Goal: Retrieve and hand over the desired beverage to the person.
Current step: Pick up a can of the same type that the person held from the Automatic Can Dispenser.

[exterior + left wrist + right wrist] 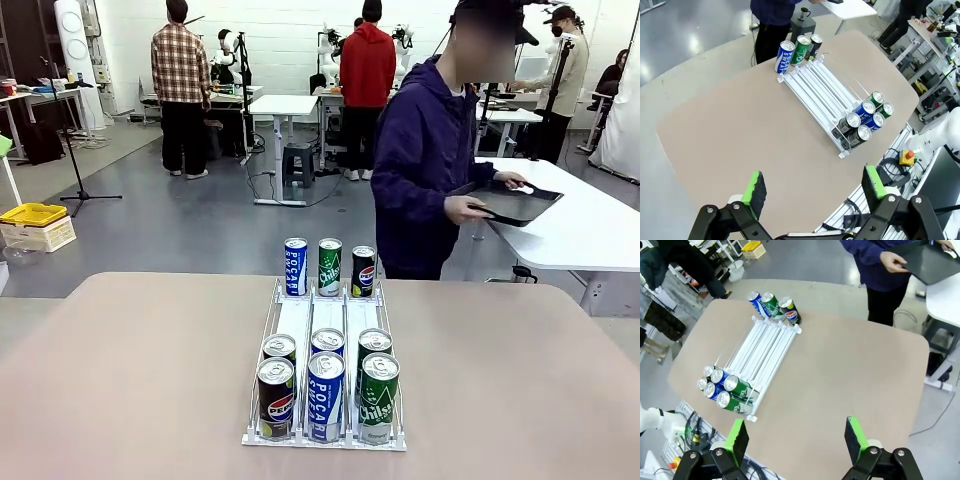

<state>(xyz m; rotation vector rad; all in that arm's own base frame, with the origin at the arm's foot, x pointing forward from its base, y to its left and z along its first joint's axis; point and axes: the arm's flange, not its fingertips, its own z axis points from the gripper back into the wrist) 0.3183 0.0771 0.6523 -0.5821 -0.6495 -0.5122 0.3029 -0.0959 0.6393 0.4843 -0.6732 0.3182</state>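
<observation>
Left end effector (pixel 814 187) and right end effector (pixel 796 434): wide open, empty. The white wire rack (pixel 297 318) of upright drink cans (pixel 325 392) lies centre-frame, apparently equally near both.

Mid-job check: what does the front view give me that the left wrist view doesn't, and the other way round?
Front view: the person from the waist up, holding a black tray over a white side table, and readable labels on the front cans: Pepsi, Pocari, Chilsung. Left wrist view: the left gripper, jaws open above the brown table, and a red stop button past the table's edge. Both: the white can rack, with three cans at the person's end and six cans at the robot's end.
</observation>
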